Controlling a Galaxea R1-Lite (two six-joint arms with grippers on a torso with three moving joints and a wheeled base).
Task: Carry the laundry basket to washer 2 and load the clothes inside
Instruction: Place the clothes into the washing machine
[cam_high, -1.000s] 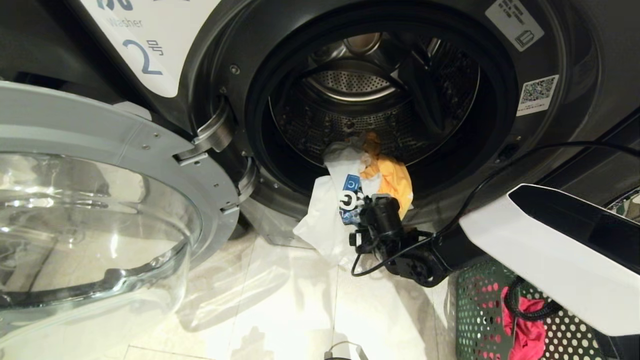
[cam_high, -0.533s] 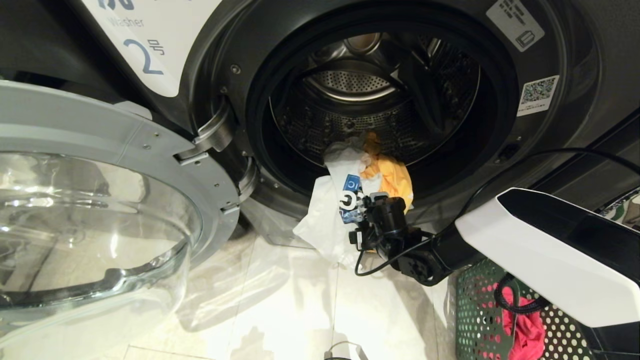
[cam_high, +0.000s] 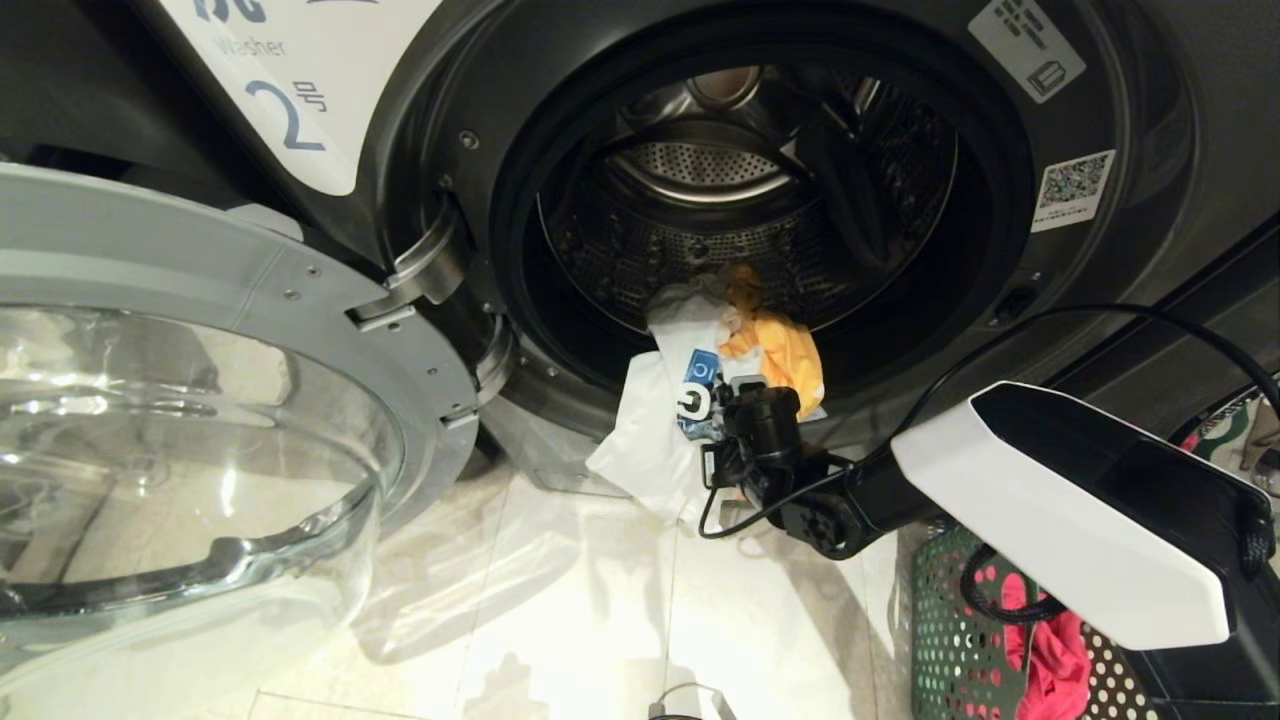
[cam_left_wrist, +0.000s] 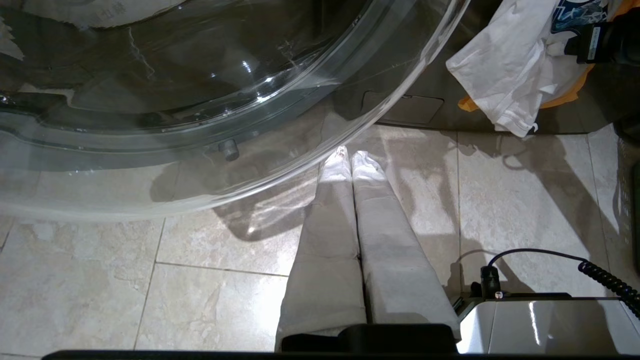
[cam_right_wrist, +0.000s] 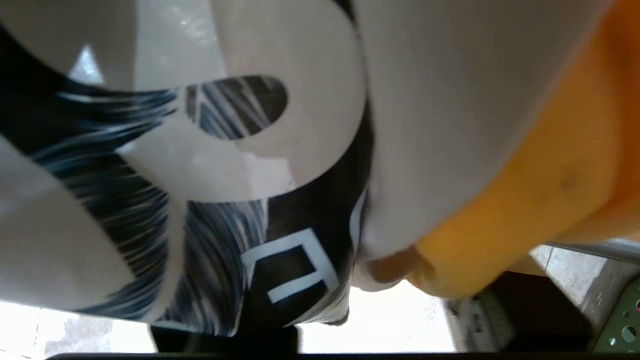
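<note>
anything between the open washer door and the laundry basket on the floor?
Head view: mostly bare floor tile between washer door and laundry basket. Above it, the white garment hangs from the drum opening, with the right gripper at it.

Laundromat: numbered washer 2 (cam_high: 760, 200)

My right gripper (cam_high: 722, 412) is pressing against the white garment (cam_high: 645, 440) and yellow-orange garment (cam_high: 785, 360) that are hanging over washer 2's (cam_high: 1150, 260) door lip. The laundry basket (cam_high: 945, 640) is sitting on the floor (cam_high: 560, 620) beneath my arm, holding the red garment (cam_high: 1050, 660).
</note>
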